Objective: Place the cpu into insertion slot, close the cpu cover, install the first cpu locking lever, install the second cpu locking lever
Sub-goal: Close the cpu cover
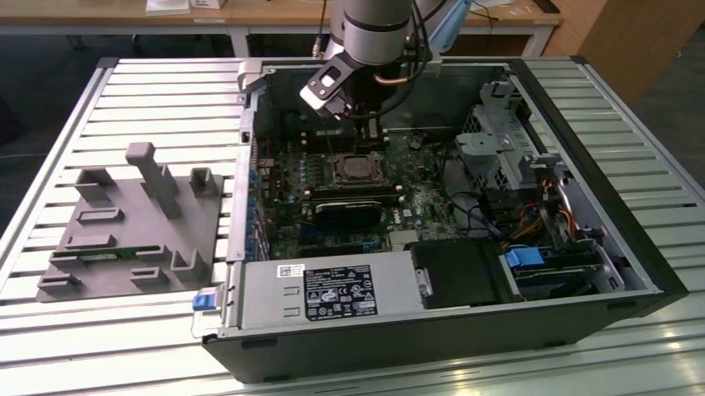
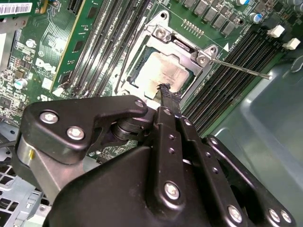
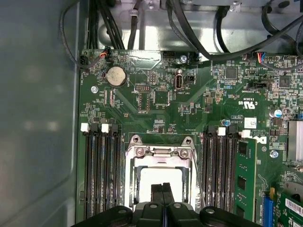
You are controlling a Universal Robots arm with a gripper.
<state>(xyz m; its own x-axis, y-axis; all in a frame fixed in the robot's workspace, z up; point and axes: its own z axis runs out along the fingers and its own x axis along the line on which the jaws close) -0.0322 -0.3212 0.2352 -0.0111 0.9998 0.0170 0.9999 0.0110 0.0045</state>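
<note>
Exterior view first: my arm reaches down into the open black metal computer case (image 1: 441, 351), which lies on a table of silvery metal slats (image 1: 154, 91). Beside the case, on the exterior view's left, sits a grey moulded holder block (image 1: 132, 223). My black two-fingered pincer (image 1: 372, 136) hangs just above the insertion slot (image 1: 358, 167), the small square socket with a silvery metal rim.

In both wrist views the pincer is clenched, its fingers (image 3: 158, 189) pressed flat together with nothing between them. The tips stand over one edge of the cpu (image 2: 163, 71), a small flat square chip with a pale silvery-beige metal top, and I cannot tell whether they touch it. The cpu sits in the slot. The cpu cover (image 3: 158, 160), a thin silvery metal frame plate with a square window, lies down around the chip so that the pale top shows through.

A locking lever (image 2: 239, 67), a thin silvery metal rod, stands raised from one corner of the socket, and only looks in the second wrist view as if it crossed the long black memory slots (image 3: 102, 170) on the green circuit board (image 3: 156, 104).
</note>
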